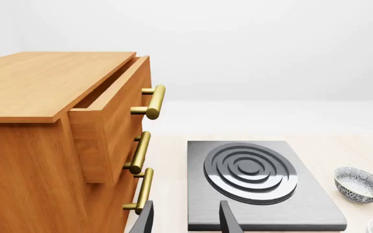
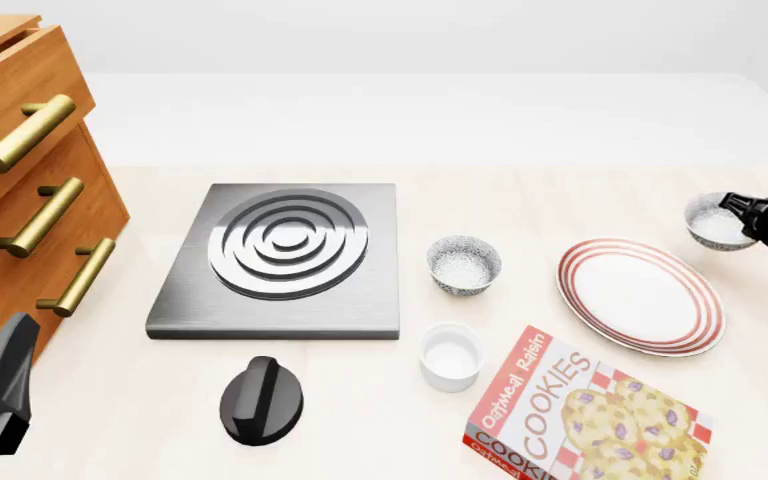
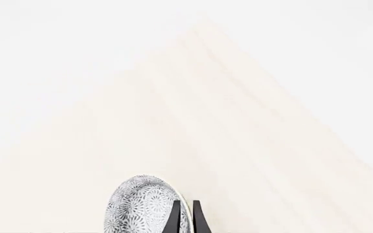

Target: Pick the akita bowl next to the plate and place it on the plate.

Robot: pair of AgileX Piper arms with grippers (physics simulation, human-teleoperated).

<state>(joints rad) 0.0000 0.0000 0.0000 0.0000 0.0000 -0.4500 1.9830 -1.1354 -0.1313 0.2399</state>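
Light: bright, even, diffuse.
Shadows: faint, soft beneath the stove plate [image 2: 284, 262].
Glare: none; background washed white.
Focus: sharp, undistorted.

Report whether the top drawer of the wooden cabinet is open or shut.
Open: the top drawer of the wooden cabinet juts forward past the lower fronts, showing a gap behind.

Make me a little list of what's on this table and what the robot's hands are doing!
right hand: pinching the rim of the akita bowl
left hand: open, holding nothing, by the drawers
plate: nothing on it
second bowl: between stove and plate
front of table: ramekin, cookie box
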